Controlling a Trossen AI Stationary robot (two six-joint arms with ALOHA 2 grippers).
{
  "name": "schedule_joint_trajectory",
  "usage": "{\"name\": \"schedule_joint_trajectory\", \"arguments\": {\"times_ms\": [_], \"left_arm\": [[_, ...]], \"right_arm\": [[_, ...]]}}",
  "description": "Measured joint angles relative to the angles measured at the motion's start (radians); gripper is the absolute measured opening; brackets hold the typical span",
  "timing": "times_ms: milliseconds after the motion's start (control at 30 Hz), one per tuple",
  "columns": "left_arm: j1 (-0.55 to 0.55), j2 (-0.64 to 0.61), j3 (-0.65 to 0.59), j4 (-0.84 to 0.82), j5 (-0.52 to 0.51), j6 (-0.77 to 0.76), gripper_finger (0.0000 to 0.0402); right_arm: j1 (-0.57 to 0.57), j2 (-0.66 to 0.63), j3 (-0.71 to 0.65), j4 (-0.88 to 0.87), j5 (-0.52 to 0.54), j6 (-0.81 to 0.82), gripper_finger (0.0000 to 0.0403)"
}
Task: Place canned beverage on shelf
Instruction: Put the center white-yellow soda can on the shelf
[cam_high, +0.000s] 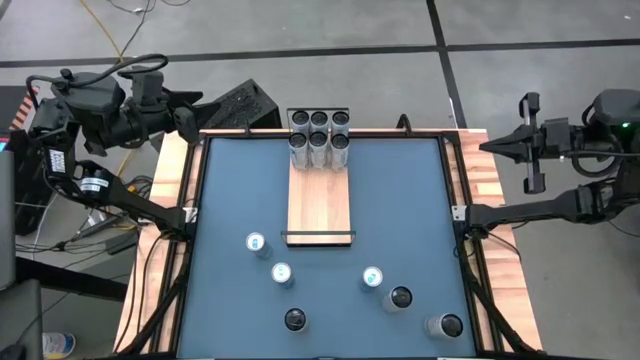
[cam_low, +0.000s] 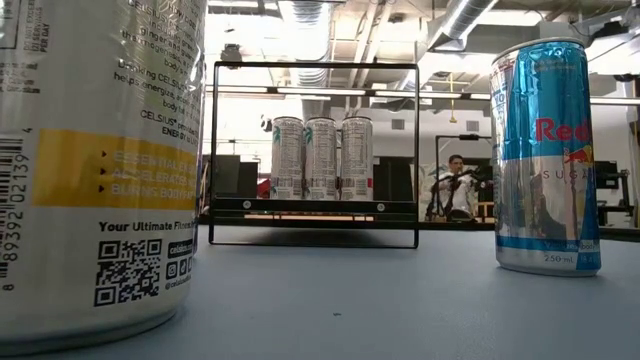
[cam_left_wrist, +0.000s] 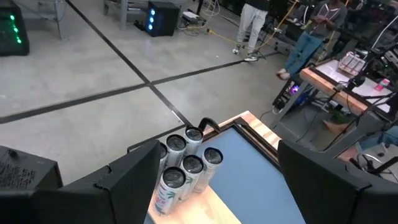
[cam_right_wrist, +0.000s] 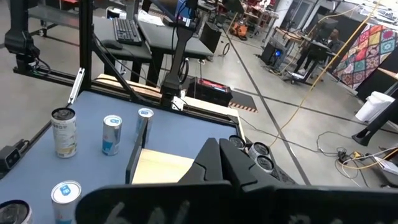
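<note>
The light-wood shelf (cam_high: 320, 205) lies flat in the middle of the blue table, with black rails at its short ends. Several silver cans (cam_high: 320, 140) stand upright on its far end and also show in the left wrist view (cam_left_wrist: 186, 171). Several loose cans stand upright on the table near the front, among them blue-topped ones (cam_high: 257, 243) (cam_high: 372, 277) and dark-topped ones (cam_high: 295, 320). My left gripper (cam_high: 195, 112) is open and empty beyond the table's far left corner. My right gripper (cam_high: 495, 146) is shut and empty beyond the far right corner.
In the low view a large white and yellow can (cam_low: 90, 170) stands close at the left and a blue Red Bull can (cam_low: 548, 160) at the right, with the shelf's black rail (cam_low: 315, 150) between them. Wooden strips (cam_high: 165, 200) edge the table. People stand in the room behind.
</note>
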Motion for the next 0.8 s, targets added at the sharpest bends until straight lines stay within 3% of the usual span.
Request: {"name": "schedule_joint_trajectory", "arguments": {"times_ms": [367, 800], "left_arm": [[0.0, 0.013, 0.0, 0.0, 0.0, 0.021, 0.0309], [0.0, 0.049, 0.0, -0.019, 0.004, 0.061, 0.0309]], "right_arm": [[0.0, -0.023, -0.085, 0.03, -0.001, -0.035, 0.0], [0.0, -0.159, -0.365, 0.414, -0.001, 0.027, 0.0]]}}
